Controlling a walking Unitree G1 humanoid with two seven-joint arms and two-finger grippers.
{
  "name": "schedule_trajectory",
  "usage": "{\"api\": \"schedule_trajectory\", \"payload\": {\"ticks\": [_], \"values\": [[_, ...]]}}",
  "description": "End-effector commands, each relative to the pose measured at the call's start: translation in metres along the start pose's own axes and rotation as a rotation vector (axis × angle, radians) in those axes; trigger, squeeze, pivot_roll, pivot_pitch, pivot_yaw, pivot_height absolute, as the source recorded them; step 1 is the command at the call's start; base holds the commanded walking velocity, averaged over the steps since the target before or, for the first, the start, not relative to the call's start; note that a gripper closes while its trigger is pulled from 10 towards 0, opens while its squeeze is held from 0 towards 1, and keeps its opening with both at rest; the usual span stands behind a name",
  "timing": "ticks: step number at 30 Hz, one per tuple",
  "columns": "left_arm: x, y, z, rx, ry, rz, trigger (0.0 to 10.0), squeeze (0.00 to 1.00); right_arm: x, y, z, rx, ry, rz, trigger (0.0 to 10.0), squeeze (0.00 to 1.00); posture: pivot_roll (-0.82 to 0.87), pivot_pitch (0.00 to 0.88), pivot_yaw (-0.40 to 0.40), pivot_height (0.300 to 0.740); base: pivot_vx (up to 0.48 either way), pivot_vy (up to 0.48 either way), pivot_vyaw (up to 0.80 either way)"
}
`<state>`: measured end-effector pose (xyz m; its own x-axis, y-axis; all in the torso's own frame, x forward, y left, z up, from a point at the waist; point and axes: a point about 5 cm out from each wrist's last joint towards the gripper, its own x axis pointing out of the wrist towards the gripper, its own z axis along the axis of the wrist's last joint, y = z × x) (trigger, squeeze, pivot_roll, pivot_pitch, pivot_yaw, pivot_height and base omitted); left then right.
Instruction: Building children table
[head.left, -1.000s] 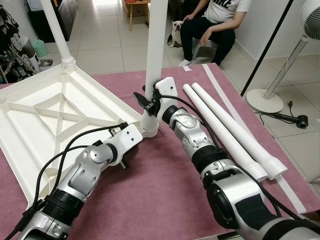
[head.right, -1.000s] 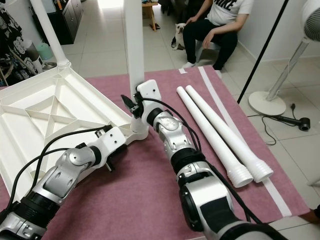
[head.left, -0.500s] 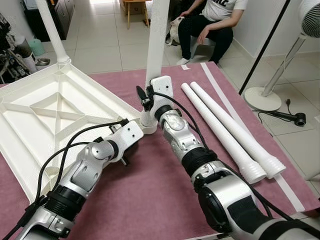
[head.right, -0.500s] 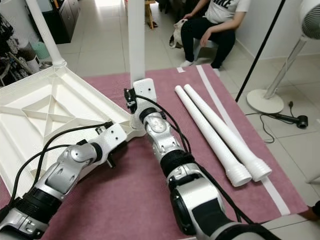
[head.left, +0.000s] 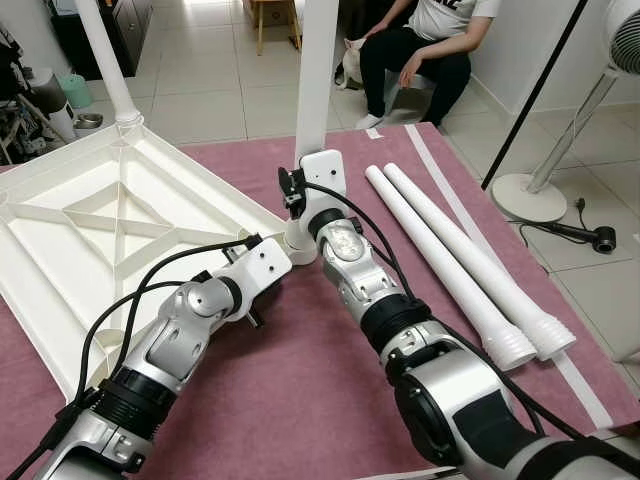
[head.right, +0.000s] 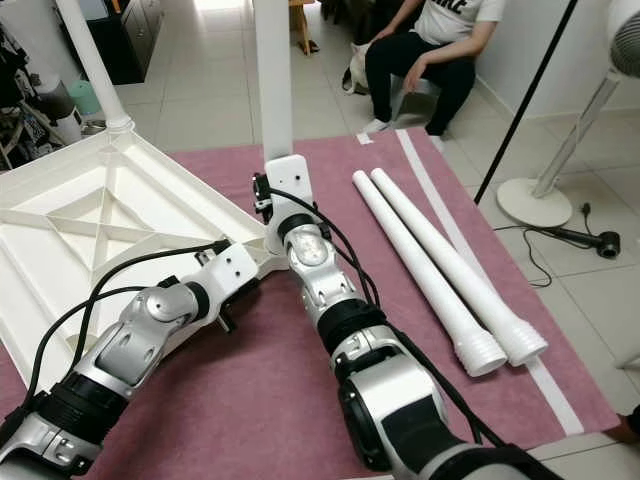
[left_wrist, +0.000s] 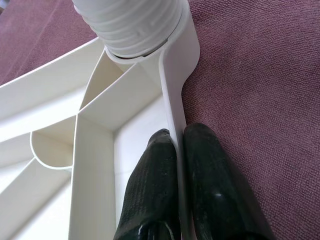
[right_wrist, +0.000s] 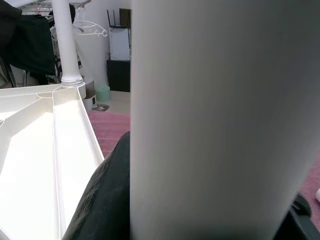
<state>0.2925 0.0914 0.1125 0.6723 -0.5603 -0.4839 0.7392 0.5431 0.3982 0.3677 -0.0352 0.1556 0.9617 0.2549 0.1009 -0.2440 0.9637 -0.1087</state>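
tabletop (head.left: 70, 250) rim pinched by left gripper (left_wrist: 177, 150); right gripper (head.left: 292, 190) apparently clasps upright leg (head.left: 318, 70), fingertips hidden.

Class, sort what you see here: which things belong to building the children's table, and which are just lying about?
Belonging:
upturned tabletop
leg being fitted
fitted corner leg
two loose legs
left gripper
right gripper

Lying about:
standing fan
seated person
small dog
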Motion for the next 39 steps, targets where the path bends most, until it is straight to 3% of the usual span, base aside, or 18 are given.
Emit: {"api": "schedule_trajectory", "payload": {"ticks": [1, 6, 7, 9, 13, 14, 15, 17, 30, 33, 34, 35, 39], "values": [[-0.008, 0.000, 0.008, 0.060, -0.055, -0.019, 0.0, 0.00, -0.026, -0.029, -0.063, -0.029, 0.285, -0.189, 10.0, 1.00, 0.11, 0.000, 0.047, 0.740, 0.000, 0.000, 0.00], [-0.008, 0.000, 0.008, 0.060, -0.056, -0.018, 0.0, 0.00, -0.023, -0.023, -0.057, 0.012, 0.244, -0.104, 10.0, 1.00, 0.11, 0.000, 0.047, 0.740, 0.000, 0.000, 0.00], [-0.008, 0.000, 0.008, 0.060, -0.056, -0.017, 0.0, 0.00, -0.022, -0.020, -0.055, 0.020, 0.228, -0.063, 10.0, 0.00, 0.11, 0.000, 0.047, 0.740, 0.000, 0.000, 0.00], [-0.008, 0.000, 0.008, 0.060, -0.056, -0.017, 0.0, 0.00, -0.020, -0.016, -0.049, 0.035, 0.189, 0.012, 10.0, 0.00, 0.11, 0.000, 0.047, 0.740, 0.000, 0.000, 0.00], [-0.007, 0.001, 0.009, 0.059, -0.056, -0.016, 0.0, 0.00, -0.019, -0.018, -0.044, 0.013, 0.148, 0.050, 10.0, 0.00, 0.10, 0.000, 0.048, 0.740, 0.000, 0.000, 0.00], [-0.006, 0.001, 0.009, 0.059, -0.056, -0.016, 0.0, 0.00, -0.018, -0.020, -0.042, 0.002, 0.137, 0.056, 6.3, 0.00, 0.10, 0.000, 0.047, 0.740, 0.000, 0.000, 0.00], [-0.006, 0.000, 0.009, 0.059, -0.056, -0.016, 0.0, 0.00, -0.018, -0.022, -0.041, -0.014, 0.124, 0.062, 0.5, 0.00, 0.10, 0.000, 0.047, 0.740, 0.000, 0.000, 0.00], [-0.006, 0.000, 0.009, 0.059, -0.057, -0.015, 0.0, 0.00, -0.018, -0.024, -0.040, -0.020, 0.112, 0.064, 0.0, 0.00, 0.10, 0.000, 0.048, 0.740, 0.000, 0.000, 0.00], [-0.007, 0.001, 0.008, 0.058, -0.057, -0.014, 0.0, 0.00, -0.019, -0.021, -0.038, -0.019, 0.089, 0.150, 0.0, 0.00, 0.10, 0.000, 0.047, 0.740, 0.000, 0.000, 0.00], [-0.008, 0.001, 0.008, 0.057, -0.056, -0.014, 0.0, 0.00, -0.023, -0.019, -0.044, -0.027, 0.118, 0.237, 0.0, 0.00, 0.10, 0.000, 0.048, 0.740, 0.000, 0.000, 0.00], [-0.008, 0.001, 0.008, 0.057, -0.056, -0.014, 0.0, 0.00, -0.025, -0.018, -0.047, -0.033, 0.130, 0.279, 0.5, 0.00, 0.10, 0.000, 0.048, 0.740, 0.000, 0.000, 0.00], [-0.008, 0.001, 0.008, 0.057, -0.055, -0.014, 0.0, 0.00, -0.028, -0.019, -0.049, -0.051, 0.134, 0.327, 10.0, 0.00, 0.10, 0.000, 0.050, 0.740, 0.000, 0.000, 0.00], [-0.008, 0.001, 0.008, 0.059, -0.055, -0.015, 0.0, 0.00, -0.035, -0.025, -0.053, -0.079, 0.139, 0.412, 10.0, 0.00, 0.10, 0.000, 0.053, 0.740, 0.000, 0.000, 0.00]]}}
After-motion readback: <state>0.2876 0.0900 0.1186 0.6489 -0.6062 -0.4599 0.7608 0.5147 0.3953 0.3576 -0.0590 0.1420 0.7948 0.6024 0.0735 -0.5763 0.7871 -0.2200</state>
